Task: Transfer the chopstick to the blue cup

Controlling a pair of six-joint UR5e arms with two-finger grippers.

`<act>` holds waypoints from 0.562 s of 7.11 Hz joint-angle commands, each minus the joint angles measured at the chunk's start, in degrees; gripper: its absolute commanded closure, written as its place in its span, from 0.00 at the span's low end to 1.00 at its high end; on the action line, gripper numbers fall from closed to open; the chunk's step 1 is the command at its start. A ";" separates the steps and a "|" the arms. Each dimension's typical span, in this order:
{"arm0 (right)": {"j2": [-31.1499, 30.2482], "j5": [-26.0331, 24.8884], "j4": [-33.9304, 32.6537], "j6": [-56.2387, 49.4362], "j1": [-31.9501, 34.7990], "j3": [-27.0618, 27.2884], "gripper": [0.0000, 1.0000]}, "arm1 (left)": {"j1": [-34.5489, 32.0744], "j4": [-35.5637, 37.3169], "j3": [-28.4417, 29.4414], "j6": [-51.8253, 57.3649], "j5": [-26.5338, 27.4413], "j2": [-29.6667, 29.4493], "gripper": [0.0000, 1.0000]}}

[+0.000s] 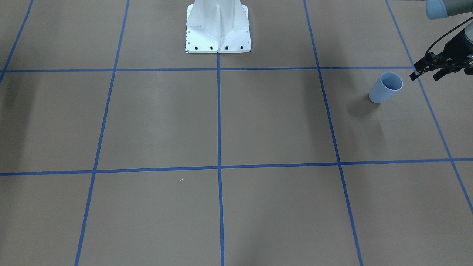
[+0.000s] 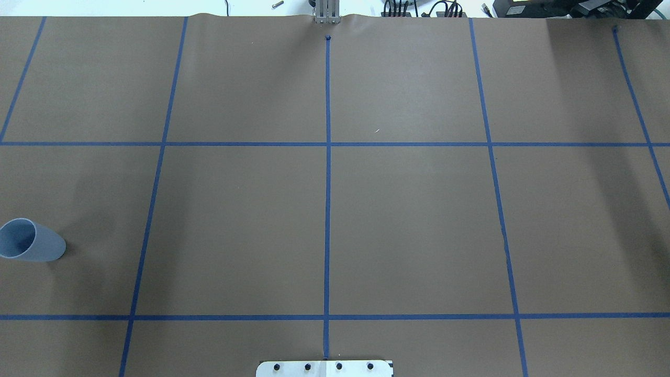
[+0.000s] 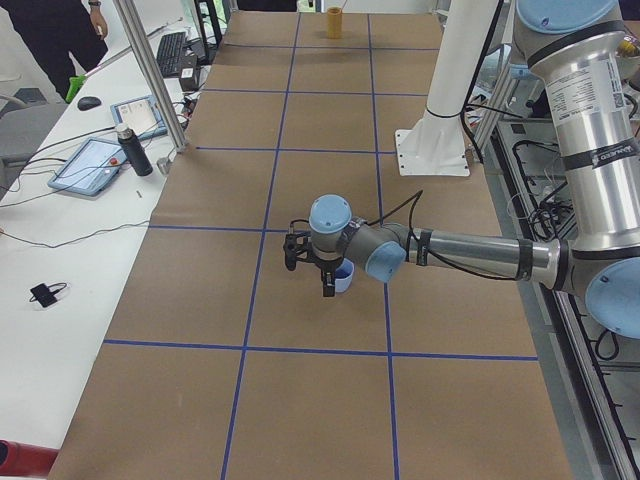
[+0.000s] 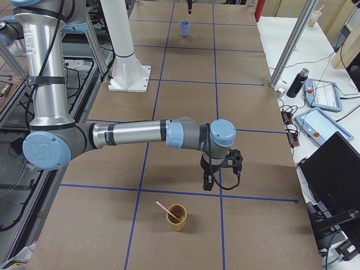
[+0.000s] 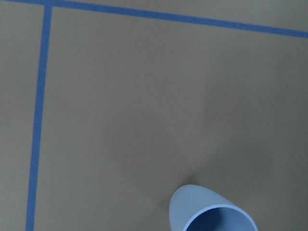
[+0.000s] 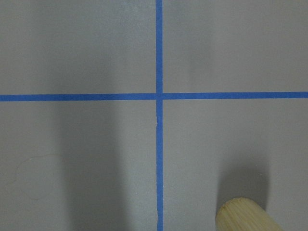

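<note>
Grippers | left gripper (image 1: 425, 76): fingers apart, empty, at 3 o'clock of blue cup (image 1: 385, 88) | right gripper (image 4: 220, 178): fingers apart | chopstick (image 4: 165, 209): leans toward 10 o'clock in tan cup (image 4: 178, 220)

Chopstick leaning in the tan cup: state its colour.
Pale pink; the chopstick shows best in the exterior right view.

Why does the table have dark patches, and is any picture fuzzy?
Front-facing view: soft dark bands, likely arm shadows, cross the table; the blue cup throws its own. Overhead view: a dim band on the right. Right wrist view: the yellow cup is fuzzy and cut off.
</note>
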 commanded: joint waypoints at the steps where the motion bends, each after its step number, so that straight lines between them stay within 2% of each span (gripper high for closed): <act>1: 0.12 0.01 0.02 0.01 -0.24 -0.11 0.00 | 3.20 -0.39 1.71 -0.62 -0.06 -0.47 0.02; 4: 0.21 0.01 -0.07 0.01 -0.32 -0.20 0.00 | 4.70 -0.48 4.24 -0.97 -0.14 -2.31 0.02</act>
